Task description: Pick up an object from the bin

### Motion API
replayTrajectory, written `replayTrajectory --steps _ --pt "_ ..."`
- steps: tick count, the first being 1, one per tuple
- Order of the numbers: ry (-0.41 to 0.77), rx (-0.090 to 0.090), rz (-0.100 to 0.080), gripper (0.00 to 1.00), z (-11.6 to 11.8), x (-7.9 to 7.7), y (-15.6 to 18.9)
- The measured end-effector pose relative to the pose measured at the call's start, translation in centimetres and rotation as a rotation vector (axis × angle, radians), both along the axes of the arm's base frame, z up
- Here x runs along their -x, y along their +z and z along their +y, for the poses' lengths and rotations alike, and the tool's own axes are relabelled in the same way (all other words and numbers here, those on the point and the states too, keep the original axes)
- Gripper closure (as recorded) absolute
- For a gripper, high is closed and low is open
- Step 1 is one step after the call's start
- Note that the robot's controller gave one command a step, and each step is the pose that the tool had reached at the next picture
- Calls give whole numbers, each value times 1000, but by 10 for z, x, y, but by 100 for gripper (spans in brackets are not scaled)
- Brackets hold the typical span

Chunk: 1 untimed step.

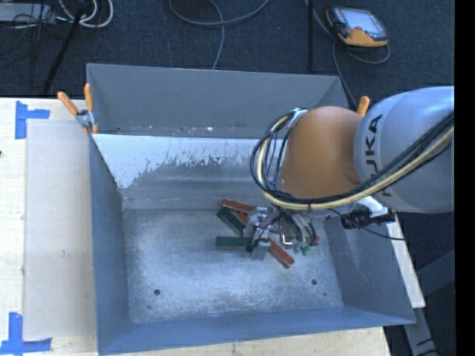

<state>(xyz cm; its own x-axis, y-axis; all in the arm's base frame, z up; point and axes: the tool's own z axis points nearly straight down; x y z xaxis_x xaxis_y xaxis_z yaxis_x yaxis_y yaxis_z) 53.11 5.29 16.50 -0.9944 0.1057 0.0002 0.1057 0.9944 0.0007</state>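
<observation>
My gripper (pixel 261 237) hangs low over a small heap of flat sticks right of the bin's middle. A dark green stick (pixel 231 241) lies flat just to its left. Two more, a reddish-brown one (pixel 236 206) and a green one (pixel 229 218), fan out above that. A red-brown stick (pixel 282 256) pokes out below and to the right of the gripper. The gripper's metal tip sits among these sticks.
The arm with its orange cover and looped cables covers the bin's right part. The sticks lie close together in one cluster on the speckled grey floor.
</observation>
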Motion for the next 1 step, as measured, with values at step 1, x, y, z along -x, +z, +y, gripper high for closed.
replayTrajectory --steps 1 --pt "-1 0 1 100 0 0 0"
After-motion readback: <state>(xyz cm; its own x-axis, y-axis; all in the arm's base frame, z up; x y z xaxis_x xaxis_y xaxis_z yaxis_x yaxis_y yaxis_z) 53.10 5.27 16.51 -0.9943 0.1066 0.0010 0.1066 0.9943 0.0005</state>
